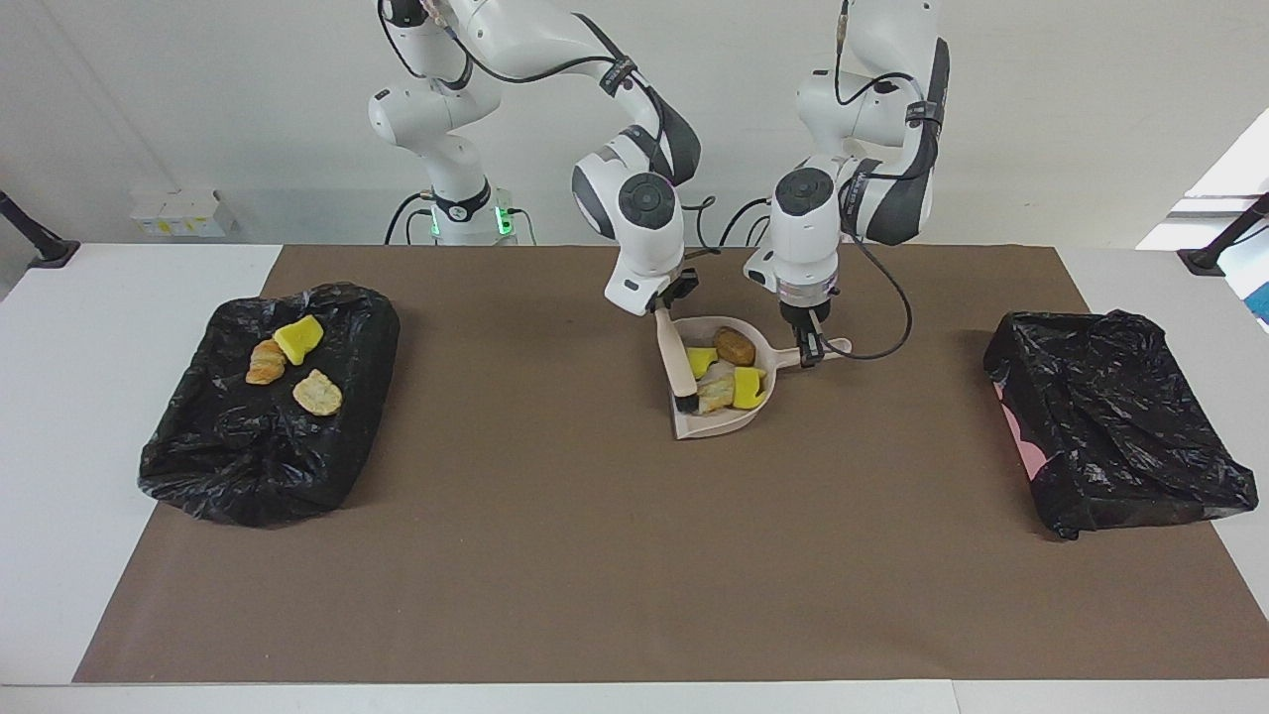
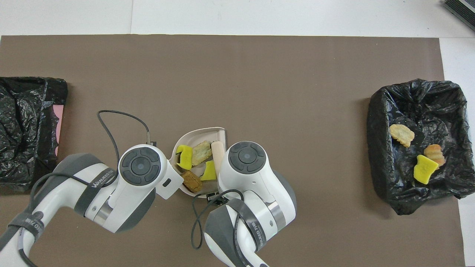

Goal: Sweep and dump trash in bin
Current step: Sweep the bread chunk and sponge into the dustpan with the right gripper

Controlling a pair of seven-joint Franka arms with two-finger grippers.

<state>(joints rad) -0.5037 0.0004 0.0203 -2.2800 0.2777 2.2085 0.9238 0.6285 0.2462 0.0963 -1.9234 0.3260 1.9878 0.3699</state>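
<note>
Trash scraps (image 1: 729, 375) lie in the beige dustpan (image 1: 719, 426) at the middle of the brown mat (image 1: 595, 555) on the desk: two yellow sponge bits, a pale bread lump and a brown lump (image 1: 734, 345). The left claw (image 1: 811, 349) is clamped on the dustpan's handle. The right claw (image 1: 662, 305) is clamped on a wooden-handled brush (image 1: 678, 362), whose bristles rest inside the pan beside the scraps. Three more scraps (image 1: 294, 363) sit in the black-lined bin (image 1: 248, 466) toward the right arm's end.
</note>
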